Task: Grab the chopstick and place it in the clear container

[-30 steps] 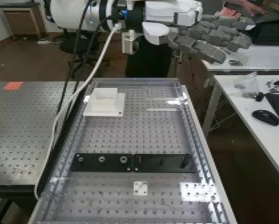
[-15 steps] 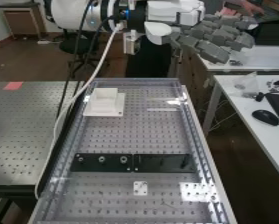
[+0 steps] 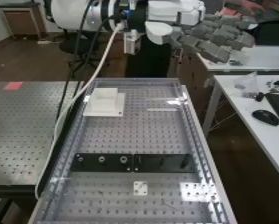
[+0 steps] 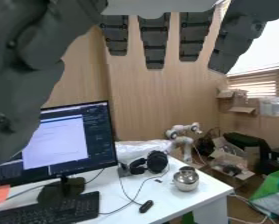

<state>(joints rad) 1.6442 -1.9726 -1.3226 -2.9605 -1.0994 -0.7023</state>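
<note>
Beyond the far end of our bench [image 3: 133, 135], the hand's [image 3: 213, 40] fingers were released, straight and holding nothing. On the bench, a white block [image 3: 104, 104] stood near that end with a pale strip [image 3: 162, 109] well to its right in the high view, but we could not tell whether that was the chopstick or where the container was; nearer us, dark bars [image 3: 164, 163] lay crosswise.

In the high view, the arm [image 3: 68, 14] spans eleven to one o'clock, its hand [image 3: 204, 36] extending relaxed fingers toward four o'clock.
</note>
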